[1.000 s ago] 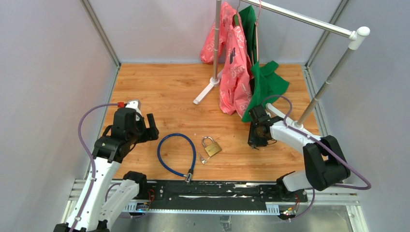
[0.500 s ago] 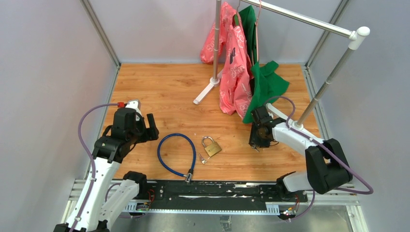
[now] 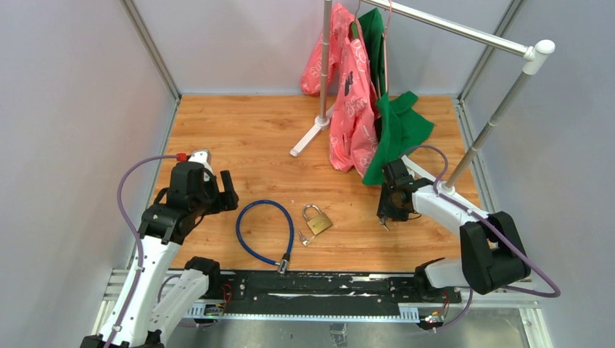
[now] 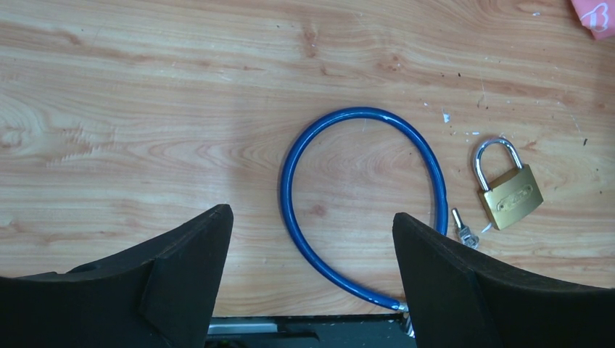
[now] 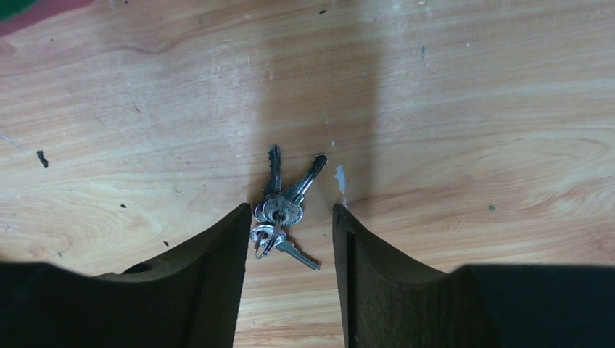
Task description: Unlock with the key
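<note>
A brass padlock (image 3: 318, 220) lies shut on the wooden table, also in the left wrist view (image 4: 510, 196), with one small key (image 4: 464, 232) beside it. A bunch of silver keys (image 5: 281, 210) lies on the table to its right. My right gripper (image 5: 290, 212) is low over the bunch, its jaws narrowly open on either side of the keys, not closed on them; in the top view it (image 3: 386, 214) is right of the padlock. My left gripper (image 4: 312, 215) is wide open and empty, held above the table left of a blue cable lock (image 4: 362, 112).
A clothes rack stands at the back, its white foot (image 3: 310, 135) on the table. Pink (image 3: 348, 109) and green (image 3: 399, 123) garments hang just behind my right arm. A slanted rack pole (image 3: 475, 148) is to the right. A black rail (image 3: 326, 284) runs along the near edge.
My right gripper has shifted slightly right and settled over the key bunch. The left arm, padlock and cable have not moved.
</note>
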Available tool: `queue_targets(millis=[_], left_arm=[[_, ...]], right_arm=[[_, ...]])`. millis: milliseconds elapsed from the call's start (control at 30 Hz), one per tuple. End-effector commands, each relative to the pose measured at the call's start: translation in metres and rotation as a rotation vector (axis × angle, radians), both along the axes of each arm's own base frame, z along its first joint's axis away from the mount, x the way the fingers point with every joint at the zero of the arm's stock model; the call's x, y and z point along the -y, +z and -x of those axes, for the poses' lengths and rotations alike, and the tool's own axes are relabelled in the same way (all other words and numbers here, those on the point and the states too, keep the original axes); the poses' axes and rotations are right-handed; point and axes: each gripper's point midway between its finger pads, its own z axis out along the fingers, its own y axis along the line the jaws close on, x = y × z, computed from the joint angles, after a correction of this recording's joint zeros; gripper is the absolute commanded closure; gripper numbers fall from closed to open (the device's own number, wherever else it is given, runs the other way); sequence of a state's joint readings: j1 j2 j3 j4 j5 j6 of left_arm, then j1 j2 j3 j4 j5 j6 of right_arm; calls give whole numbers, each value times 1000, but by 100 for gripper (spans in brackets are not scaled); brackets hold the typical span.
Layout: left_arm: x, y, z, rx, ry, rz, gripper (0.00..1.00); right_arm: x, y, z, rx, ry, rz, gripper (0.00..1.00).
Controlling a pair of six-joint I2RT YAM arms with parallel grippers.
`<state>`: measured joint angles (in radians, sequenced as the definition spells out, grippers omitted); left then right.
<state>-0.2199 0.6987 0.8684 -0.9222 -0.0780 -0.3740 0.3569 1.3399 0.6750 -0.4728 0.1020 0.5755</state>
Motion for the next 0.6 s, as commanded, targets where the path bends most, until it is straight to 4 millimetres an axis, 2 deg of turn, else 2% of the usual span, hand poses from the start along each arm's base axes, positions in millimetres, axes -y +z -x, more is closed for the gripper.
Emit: queue_targets(millis=[0,167,233,567], left_arm=[[2,-3,1,-7,-20,-4,15],[2,-2,1,-5,-17,-3,15],[2,-2,1,-5,-17,-3,15],[2,-1,2,1,-19,-1,15]], right_arm=[[6,-13,6,-40,-2,15,54],[7,-17,9,-52,0,20,60],[5,-18,11,-57,6,10,67],[3,-22,16,-73,11,-9,83]])
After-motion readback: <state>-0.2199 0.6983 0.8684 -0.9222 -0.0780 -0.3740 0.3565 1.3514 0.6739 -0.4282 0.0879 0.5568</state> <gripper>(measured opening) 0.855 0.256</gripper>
